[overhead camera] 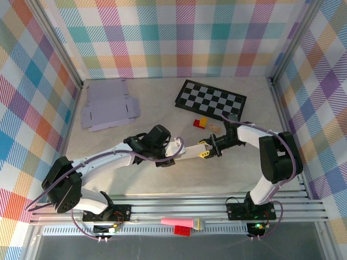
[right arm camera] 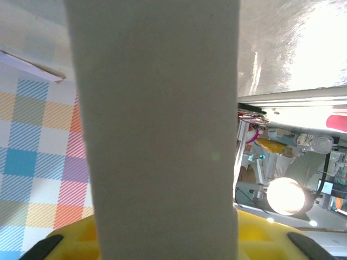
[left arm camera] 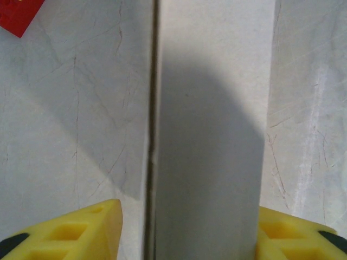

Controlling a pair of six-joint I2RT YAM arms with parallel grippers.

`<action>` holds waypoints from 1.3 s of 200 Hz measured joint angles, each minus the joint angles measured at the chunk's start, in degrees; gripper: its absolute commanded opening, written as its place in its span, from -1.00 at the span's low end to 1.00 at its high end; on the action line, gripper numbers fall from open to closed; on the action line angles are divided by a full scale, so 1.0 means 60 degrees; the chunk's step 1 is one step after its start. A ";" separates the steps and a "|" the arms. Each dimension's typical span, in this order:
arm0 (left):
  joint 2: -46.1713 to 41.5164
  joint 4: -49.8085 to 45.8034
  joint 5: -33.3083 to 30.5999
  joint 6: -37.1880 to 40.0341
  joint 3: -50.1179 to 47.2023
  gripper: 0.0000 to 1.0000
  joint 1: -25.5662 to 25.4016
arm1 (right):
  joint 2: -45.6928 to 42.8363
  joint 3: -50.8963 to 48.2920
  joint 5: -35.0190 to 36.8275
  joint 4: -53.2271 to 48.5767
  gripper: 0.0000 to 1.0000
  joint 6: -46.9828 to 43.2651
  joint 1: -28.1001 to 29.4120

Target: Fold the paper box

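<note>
The paper box point(overhead camera: 189, 152) is a pale grey, long folded piece held off the table between both arms. My right gripper point(overhead camera: 206, 151) is shut on its right end; in the right wrist view the box point(right arm camera: 157, 124) runs up the middle and both yellow fingers point(right arm camera: 70, 241) press its sides. My left gripper point(overhead camera: 175, 149) straddles the other end. In the left wrist view the box point(left arm camera: 209, 141) touches the right yellow finger point(left arm camera: 295, 233). The left finger point(left arm camera: 81, 233) stands a small gap away from the box edge, so these jaws are open.
Flat unfolded box sheets point(overhead camera: 108, 108) lie at the back left. A black-and-white checkered mat point(overhead camera: 211, 100) sits at the back right, with small red and yellow bricks point(overhead camera: 201, 122) in front of it. A pink object point(overhead camera: 181, 222) rests on the front rail.
</note>
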 measured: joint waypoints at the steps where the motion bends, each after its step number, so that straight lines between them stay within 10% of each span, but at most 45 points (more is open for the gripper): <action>1: 0.0007 0.0000 0.0004 -0.0004 0.0004 -0.13 0.0000 | 0.0004 -0.0004 0.0007 0.0000 -0.23 0.0029 -0.0007; 106: 0.0776 -0.0124 0.0382 0.0095 0.0714 -0.38 0.0011 | -0.0474 0.0433 0.2233 -0.1319 0.42 -0.0889 -0.0984; 179: 0.0845 -0.1100 0.1202 0.0135 0.1184 -0.39 0.0612 | -0.3060 0.2962 0.5716 -0.2696 -0.03 -0.4965 -0.1180; 260: 0.0809 -0.1971 0.1869 0.0634 0.1249 -0.39 0.1304 | -0.3479 0.3187 0.7701 -0.3355 -0.10 -1.0754 0.1253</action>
